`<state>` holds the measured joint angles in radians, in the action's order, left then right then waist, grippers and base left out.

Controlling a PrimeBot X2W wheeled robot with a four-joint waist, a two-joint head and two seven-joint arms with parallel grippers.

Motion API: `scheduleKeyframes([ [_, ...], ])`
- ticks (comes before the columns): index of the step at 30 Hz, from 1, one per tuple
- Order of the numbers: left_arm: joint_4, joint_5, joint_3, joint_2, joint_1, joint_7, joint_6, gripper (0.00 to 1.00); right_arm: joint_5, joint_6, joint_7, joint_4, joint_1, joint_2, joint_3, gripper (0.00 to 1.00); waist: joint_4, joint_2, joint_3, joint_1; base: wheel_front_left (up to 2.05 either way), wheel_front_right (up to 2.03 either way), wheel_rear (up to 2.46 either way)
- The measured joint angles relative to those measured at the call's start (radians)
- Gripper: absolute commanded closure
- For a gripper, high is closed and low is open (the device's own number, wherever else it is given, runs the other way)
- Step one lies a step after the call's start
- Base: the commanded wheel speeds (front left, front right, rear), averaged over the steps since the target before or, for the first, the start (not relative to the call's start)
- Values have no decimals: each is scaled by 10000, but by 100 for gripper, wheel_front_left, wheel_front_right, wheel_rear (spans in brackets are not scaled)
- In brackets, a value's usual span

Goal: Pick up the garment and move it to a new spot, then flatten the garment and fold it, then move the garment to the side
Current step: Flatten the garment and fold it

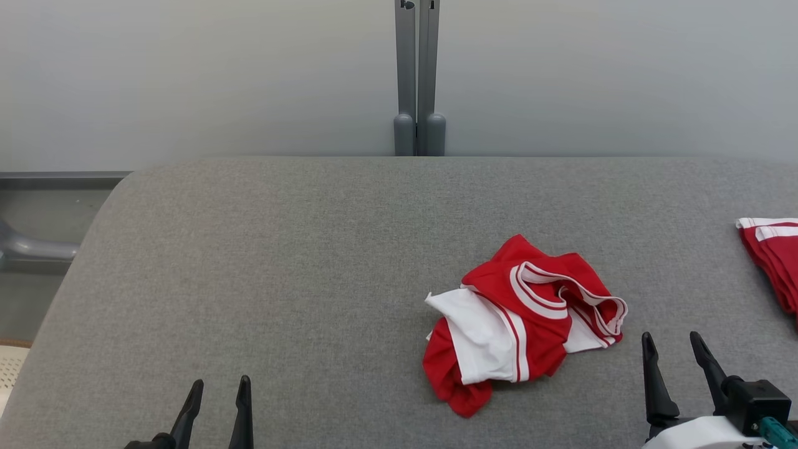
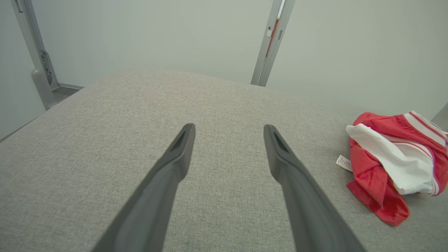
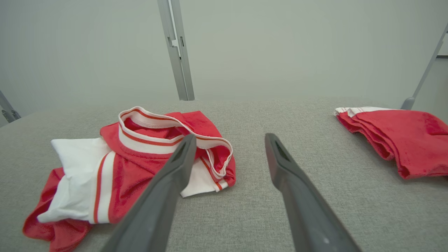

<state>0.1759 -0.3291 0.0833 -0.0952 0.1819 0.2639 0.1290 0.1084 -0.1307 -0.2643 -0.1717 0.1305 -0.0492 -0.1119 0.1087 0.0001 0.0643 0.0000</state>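
Grey fabric table (image 1: 249, 249) (pale wall (image 1: 187, 75) behind) bears crumpled garment (image 1: 520, 321), perhaps shorts.

Test laboratory or studio: grey fabric-covered worktop (image 1: 312, 249), plain pale partition walls (image 1: 187, 75), grey metal post (image 1: 418, 75).

Folded red clothes (image 1: 776, 262) with white trim are laid at the right edge of the grey surface (image 1: 280, 280); a grey post (image 1: 419, 75) is seen behind its far edge.

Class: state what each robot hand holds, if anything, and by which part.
Nothing is held. The left hand and right hand are open; the garment lies free on the table.
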Motion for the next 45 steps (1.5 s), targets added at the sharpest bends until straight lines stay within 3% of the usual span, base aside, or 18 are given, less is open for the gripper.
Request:
scheduleKeyframes([
  [11, -144, 0, 61, -61, -42, 2, 2, 0, -65, 0, 0, 92, -46, -2, 13, 0, -65, 0, -111, 0, 0, 0, 0],
  [15, -255, -184, 924, -194, -565, 0, 2, 0, -148, 0, 0, 86, -312, 0, 272, 0, -221, 0, -246, 0, 0, 0, 0],
  [21, 426, -1741, 3730, -579, -2630, -44, 17, 0, -307, 0, 0, 169, -823, 2, 780, 0, -762, 0, -484, 0, 0, 0, 0],
  [26, 1561, -3478, 5580, -817, -4482, -970, 29, 0, -286, 0, 0, 163, -1117, -2, 1003, 0, -1340, 0, -754, 0, 0, 0, 0],
  [35, 3262, -6148, 6617, -1197, -6023, -1772, 29, 0, 8, 0, 0, 52, -1172, -6, 886, 0, -2442, 0, -1240, 1, 0, 0, 0],
  [42, 3781, -7204, 7467, -1651, -6543, -2293, 29, 0, 36, 0, 0, 15, -1214, -4, 855, 0, -2808, 0, -1544, 0, 0, 0, 0],
  [43, 3808, -7331, 7595, -1666, -6592, -2351, 29, 6, 46, 0, 0, 10, -1247, -4, 855, 0, -2827, 0, -1573, 1, 0, 0, 0],
  [45, 3862, -7488, 7877, -1741, -6690, -2470, 29, 52, 65, 0, 0, -10, -1309, -4, 867, 0, -2823, 0, -1613, 0, 0, 0, 0],
])
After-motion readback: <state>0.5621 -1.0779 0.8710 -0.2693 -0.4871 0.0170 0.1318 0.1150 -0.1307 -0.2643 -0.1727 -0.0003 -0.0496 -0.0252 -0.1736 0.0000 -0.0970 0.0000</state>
